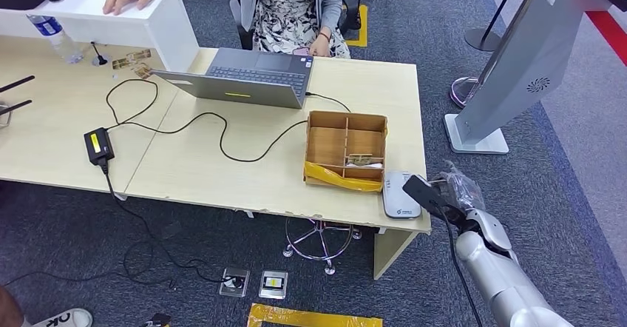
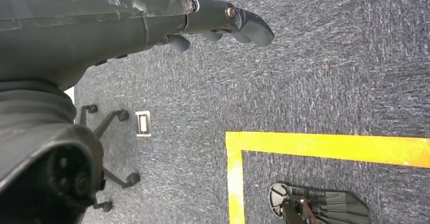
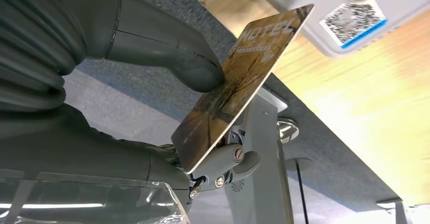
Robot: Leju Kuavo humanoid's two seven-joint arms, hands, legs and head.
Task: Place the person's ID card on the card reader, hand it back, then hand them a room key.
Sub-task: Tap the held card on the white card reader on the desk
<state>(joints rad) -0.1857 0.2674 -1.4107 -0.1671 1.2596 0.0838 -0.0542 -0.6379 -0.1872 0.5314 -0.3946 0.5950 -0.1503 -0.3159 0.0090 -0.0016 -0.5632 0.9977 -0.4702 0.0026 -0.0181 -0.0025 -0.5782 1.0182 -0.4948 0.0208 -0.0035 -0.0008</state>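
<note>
One card printed with the word "HOTEL" is pinched in the robot's right hand — thumb pressing one face, darker fingers backing the other — and from the wrist camera its free end points up toward the grey card reader. By that print it looks to be the room key rather than the ID, though whether the ID step is finished cannot be told from here. In the head view the right hand sits just off the desk's near right corner, the dark wrist camera overlapping the reader beside it. Just beyond the hand stands the wooden divided box, with a few cards lying in one compartment. Farther ahead a person sits behind an open laptop. The left hand hangs over carpet by a yellow floor line, holding nothing, fingers loosely apart.

To hand the key over well, the pinch should hold low on the card, leaving the free end for the person to take. Lift first — the desk edge and the box wall lie directly in the path forward. Open room lies to the hand's right, over carpet, short of the kiosk stand. The cable is well to its left.
</note>
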